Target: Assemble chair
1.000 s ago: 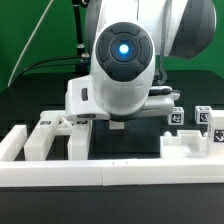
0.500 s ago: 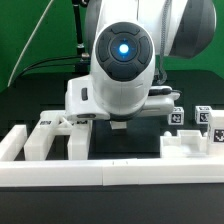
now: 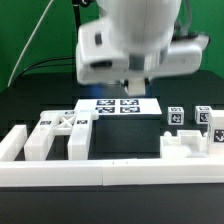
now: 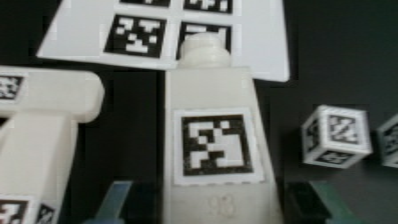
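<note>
Most of the chair's white parts lie loose on the black table. A long white part with a tag (image 4: 214, 135) lies lengthwise between my fingers in the wrist view, with dark gaps on both sides. Another white part (image 4: 45, 130) lies beside it. In the exterior view that other part is at the left. A low white part (image 3: 185, 147) is at the right, with two small tagged blocks (image 3: 176, 117) behind it. The blocks also show in the wrist view (image 4: 334, 135). My gripper (image 3: 130, 88) (image 4: 224, 202) is partly closed, holding the long white part, and raised above the table.
The marker board (image 3: 118, 105) (image 4: 169, 35) lies flat behind the parts, under the raised arm. A long low white border rail (image 3: 110, 173) runs along the front. A green wall stands behind the table.
The arm has risen and no longer fills the middle of the exterior view. The marker board beneath it is now uncovered. The parts on the table have not moved.
</note>
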